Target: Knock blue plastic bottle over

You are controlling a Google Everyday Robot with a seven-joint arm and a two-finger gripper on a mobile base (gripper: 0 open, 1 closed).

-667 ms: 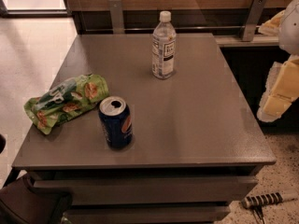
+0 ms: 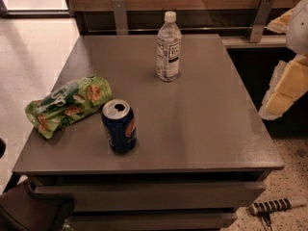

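The blue plastic bottle (image 2: 169,47) stands upright at the far middle of the grey table (image 2: 202,124). It is clear, with a white cap and a white label with dark print. My gripper (image 2: 284,88) shows as cream-white arm parts at the right edge of the view, beyond the table's right side. It is well to the right of the bottle and not touching it.
An open dark blue soda can (image 2: 119,126) stands near the table's front left. A green chip bag (image 2: 67,105) lies at the left edge. A wooden wall with metal brackets (image 2: 260,18) runs behind the table. A striped tool (image 2: 274,206) lies on the floor at the lower right.
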